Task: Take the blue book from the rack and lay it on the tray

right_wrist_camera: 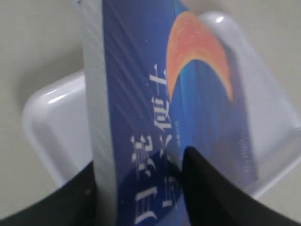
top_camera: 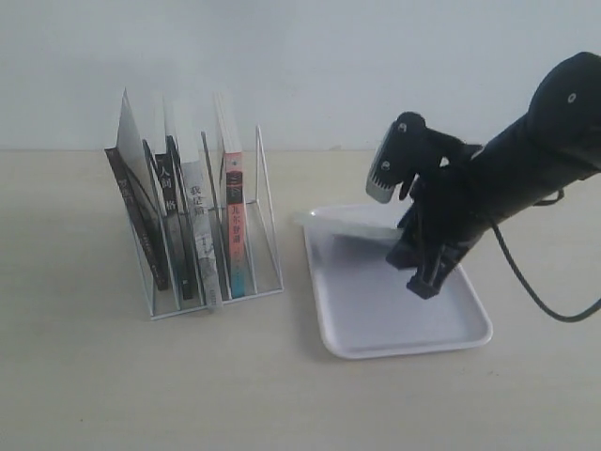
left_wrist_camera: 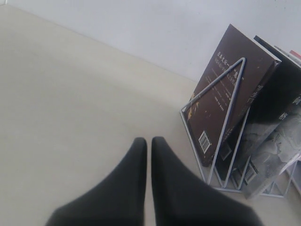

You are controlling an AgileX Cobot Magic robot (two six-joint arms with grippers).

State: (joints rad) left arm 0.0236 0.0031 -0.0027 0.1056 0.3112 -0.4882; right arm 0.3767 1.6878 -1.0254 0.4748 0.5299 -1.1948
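The blue book, deep blue with an orange crescent and white characters, is still between the opening fingers of my right gripper. It hangs tilted just above the white tray. In the exterior view the right gripper is low over the tray, and the book shows only as a pale blurred strip over the tray's far end. The wire rack stands to the left, holding other books. My left gripper is shut and empty above the table, beside the rack.
Several books stay in the rack: a red-pink and teal spine, a grey one and black ones. A dark brown cover leans in the rack's end slot. A black cable hangs from the right arm.
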